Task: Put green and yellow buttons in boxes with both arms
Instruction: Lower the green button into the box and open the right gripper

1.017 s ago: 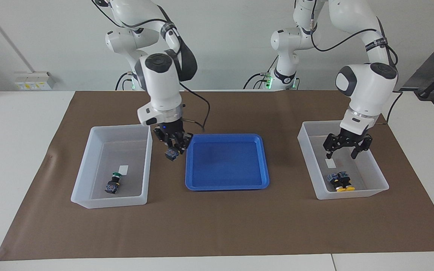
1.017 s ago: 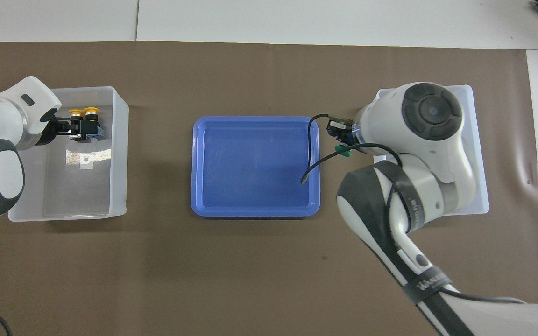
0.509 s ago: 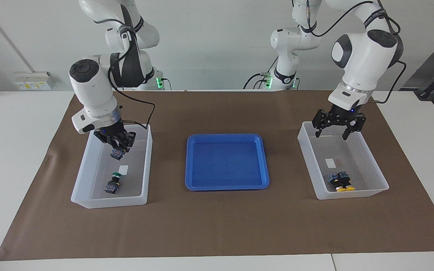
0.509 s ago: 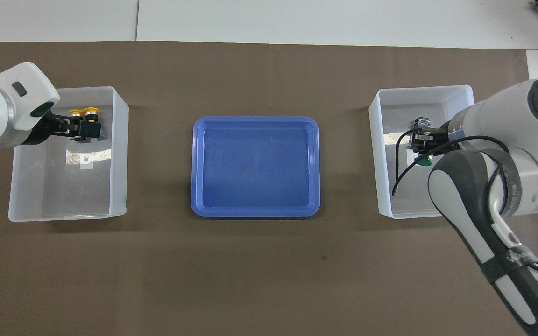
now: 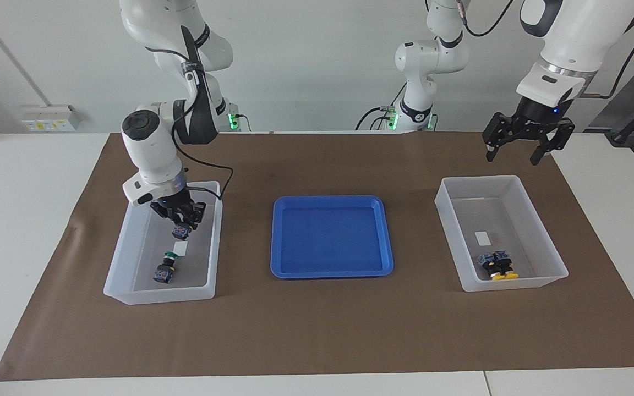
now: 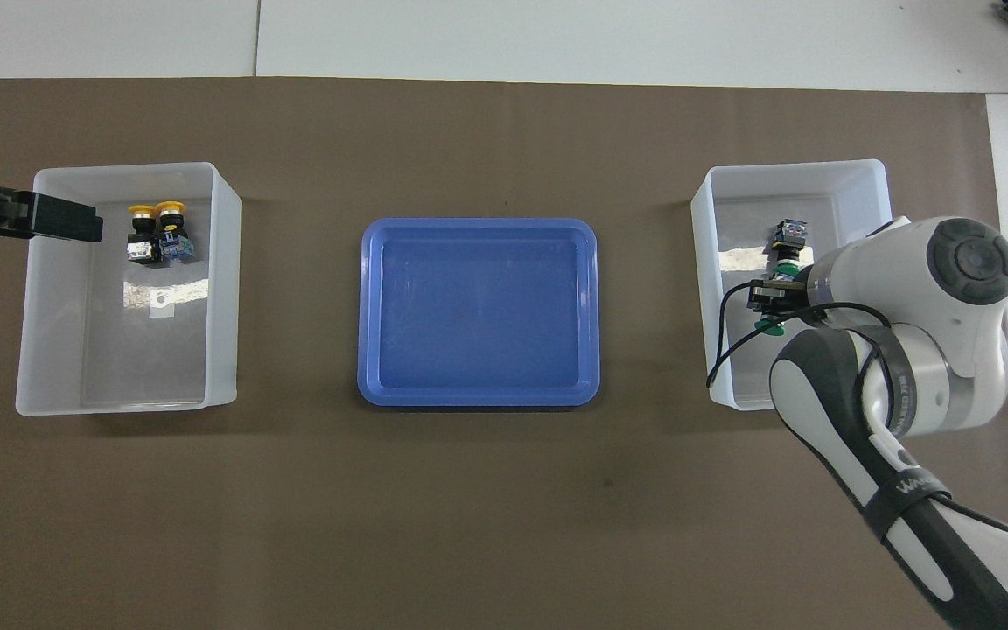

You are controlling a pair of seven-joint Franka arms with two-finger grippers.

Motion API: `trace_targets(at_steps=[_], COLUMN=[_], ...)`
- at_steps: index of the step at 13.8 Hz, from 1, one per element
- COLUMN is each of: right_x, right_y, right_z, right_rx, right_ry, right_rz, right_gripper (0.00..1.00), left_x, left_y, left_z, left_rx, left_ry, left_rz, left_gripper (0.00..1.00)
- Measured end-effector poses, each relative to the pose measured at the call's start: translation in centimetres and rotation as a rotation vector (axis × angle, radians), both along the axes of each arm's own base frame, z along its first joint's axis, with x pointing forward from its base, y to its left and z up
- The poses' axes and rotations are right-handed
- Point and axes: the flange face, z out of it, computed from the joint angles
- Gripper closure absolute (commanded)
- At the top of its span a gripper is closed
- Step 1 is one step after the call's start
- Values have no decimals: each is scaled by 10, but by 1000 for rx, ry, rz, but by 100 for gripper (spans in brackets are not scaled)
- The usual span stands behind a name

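Two translucent boxes stand on the brown mat. The box at the right arm's end [image 5: 130, 264] [image 6: 871, 175] holds one green button [image 5: 165, 269] [image 6: 790, 237] lying on its floor. My right gripper [image 5: 178, 219] [image 6: 773, 297] is low inside this box, shut on a second green button [image 5: 181, 232] [image 6: 766, 327], over the white label. The box at the left arm's end [image 5: 515, 283] [image 6: 222, 289] holds two yellow buttons [image 5: 497, 265] [image 6: 158, 236] side by side. My left gripper [image 5: 513, 158] [image 6: 49, 217] is open and empty, raised above that box's rim.
A shallow blue tray [image 5: 331, 270] [image 6: 478, 398] lies between the two boxes in the middle of the mat, with nothing in it. The brown mat [image 5: 317, 330] covers most of the white table.
My right gripper carried the green button from beside the blue tray into its box and lowered it. My left gripper rose out of its box, leaving both yellow buttons there.
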Motion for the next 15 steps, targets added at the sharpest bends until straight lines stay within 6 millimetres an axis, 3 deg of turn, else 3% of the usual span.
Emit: trace_targets(at_steps=[2, 3, 4, 5, 8, 10, 12, 15], right_x=[-1, -2, -2, -2, 0, 8, 18, 24], right_y=[-4, -6, -8, -9, -11, -9, -7, -9], right_z=[-6, -9, -12, -15, -16, 0, 33, 106], right_rx=[1, 1, 1, 2, 3, 5, 4, -9], right_ry=[-4, -6, -9, -14, -22, -53, -74, -68], right_rz=[-7, -10, -12, -15, -17, -15, -12, -14], right_gripper=[70, 59, 38, 0, 0, 0, 0, 0], left_x=[-5, -7, -8, -10, -18, -27, -38, -44], left_y=[3, 4, 4, 4, 1, 6, 10, 14], left_z=[5, 5, 5, 7, 19, 21, 20, 19], left_rx=[3, 4, 6, 7, 9, 12, 14, 14], left_ry=[34, 50, 62, 75, 90, 120, 152, 156], left_rz=[4, 4, 4, 2, -4, 2, 8, 14], left_gripper=[0, 0, 0, 0, 0, 0, 0, 0])
